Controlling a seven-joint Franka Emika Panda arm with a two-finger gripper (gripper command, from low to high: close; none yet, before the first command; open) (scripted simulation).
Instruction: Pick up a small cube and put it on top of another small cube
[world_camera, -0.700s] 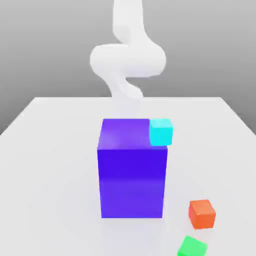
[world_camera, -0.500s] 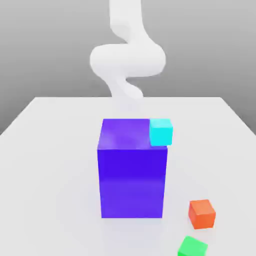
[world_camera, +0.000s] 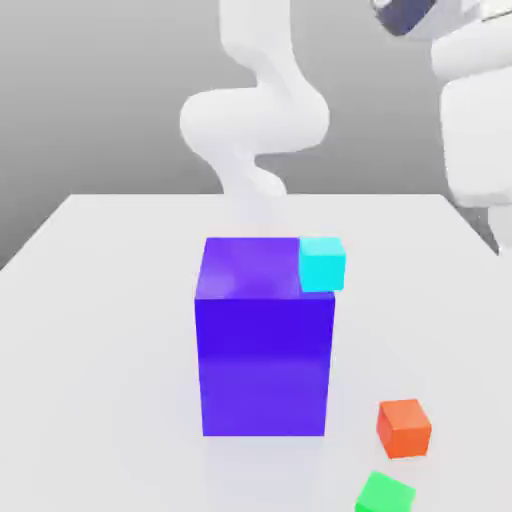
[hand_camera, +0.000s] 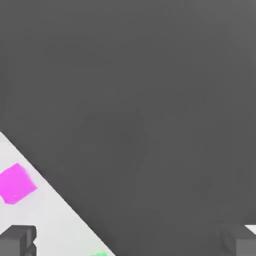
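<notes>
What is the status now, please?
Tool open, holding nothing, high above table. Orange cube and green cube lie apart, unstacked. Big blue block stands beside them; magenta cube under hand camera.

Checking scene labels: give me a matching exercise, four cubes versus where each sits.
Things:
1. cyan cube
2. orange cube
3. green cube
4. magenta cube

Places:
A. at the exterior view's bottom edge
B. on the table in the hand view
C. at the big blue block's upper corner, exterior view's right
D. on the table just behind the green cube

Pairs: 1-C, 2-D, 3-A, 4-B
</notes>
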